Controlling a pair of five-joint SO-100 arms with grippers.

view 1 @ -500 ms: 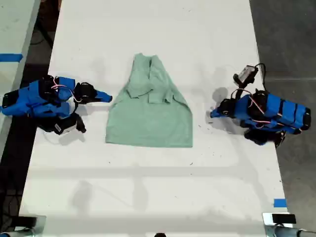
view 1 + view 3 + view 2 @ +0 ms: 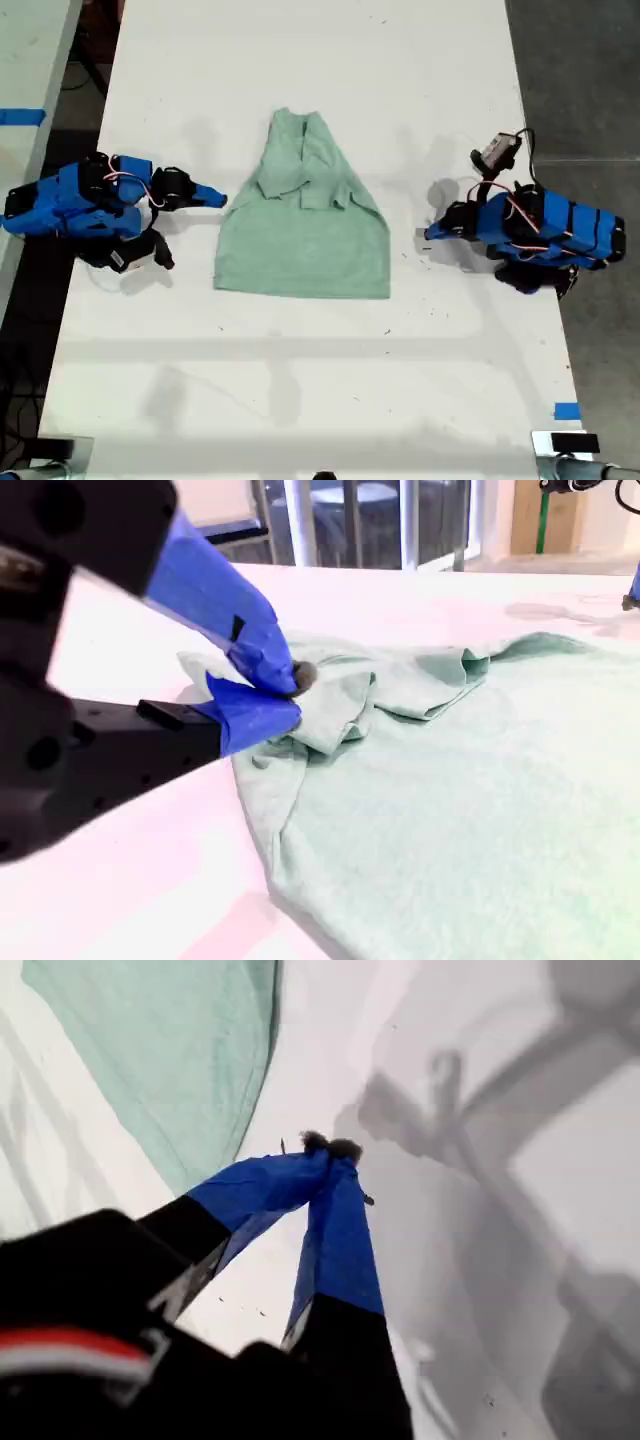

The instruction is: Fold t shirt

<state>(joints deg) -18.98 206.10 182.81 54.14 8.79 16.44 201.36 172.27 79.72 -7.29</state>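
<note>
You're looking at the t shirt (image 2: 303,235) lying flat mid white counter (image 2: 300,380), dark floor (image 2: 580,80) showing at the exterior view's right, my first end effector (image 2: 325,1150) sitting pinched closed, empty, off the hem, my second end effector (image 2: 290,690) resting closed, gripping nothing, beside the bunched sleeve, windows (image 2: 340,520) showing behind.

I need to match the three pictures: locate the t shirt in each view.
Exterior view: t shirt at table centre, between both arms.
First wrist view: its edge beyond my first gripper.
Second wrist view: it fills the foreground beside my second gripper.
Shared landmark: the white table.
</note>
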